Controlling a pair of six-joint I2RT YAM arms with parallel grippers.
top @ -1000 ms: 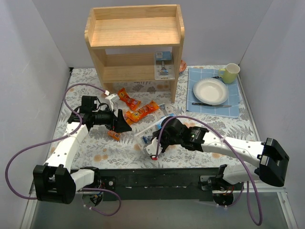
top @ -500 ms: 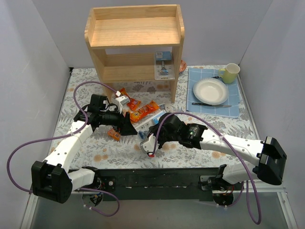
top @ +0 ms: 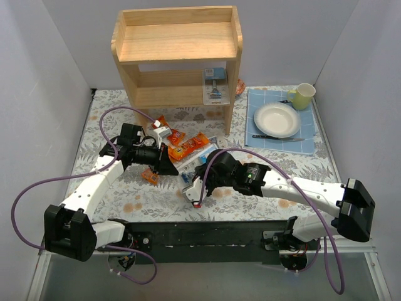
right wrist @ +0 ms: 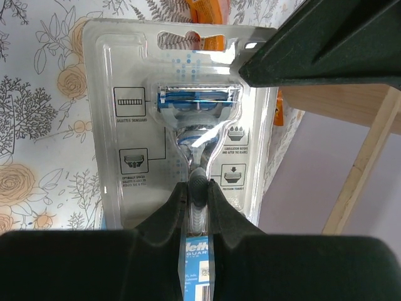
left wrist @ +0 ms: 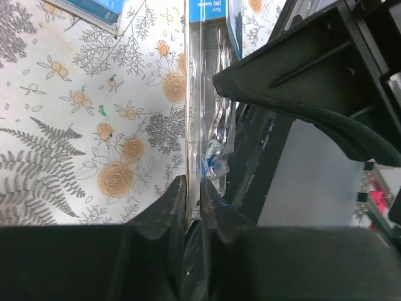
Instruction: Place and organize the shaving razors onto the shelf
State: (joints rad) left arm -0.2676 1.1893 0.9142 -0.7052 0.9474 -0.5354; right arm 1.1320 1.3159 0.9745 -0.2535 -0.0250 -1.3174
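Note:
One of the shaving razors, a clear blister pack [right wrist: 131, 125] with a blue card, hangs above the flowered cloth, held from both sides. My right gripper [right wrist: 198, 188] is shut on the bulge over the razor's grey handle. My left gripper [left wrist: 193, 191] is shut on the same pack's thin edge [left wrist: 199, 94], seen edge-on. From above, the pack [top: 190, 184] sits between the left gripper [top: 175, 170] and the right gripper [top: 202, 182]. A second razor pack [top: 215, 86] stands on the lower tier of the wooden shelf [top: 178, 41]. What looks like another pack [top: 216, 144] lies beside the right arm.
Orange snack packets [top: 188, 146] lie scattered in front of the shelf, with a small one [top: 148, 177] under the left arm. At the back right a blue cloth [top: 266, 141] carries a white plate [top: 276, 119], a knife and a yellow-green mug [top: 303, 96].
My left gripper swung right to the pack and shut on its edge. The right gripper, still holding the pack, shifted slightly left towards it.

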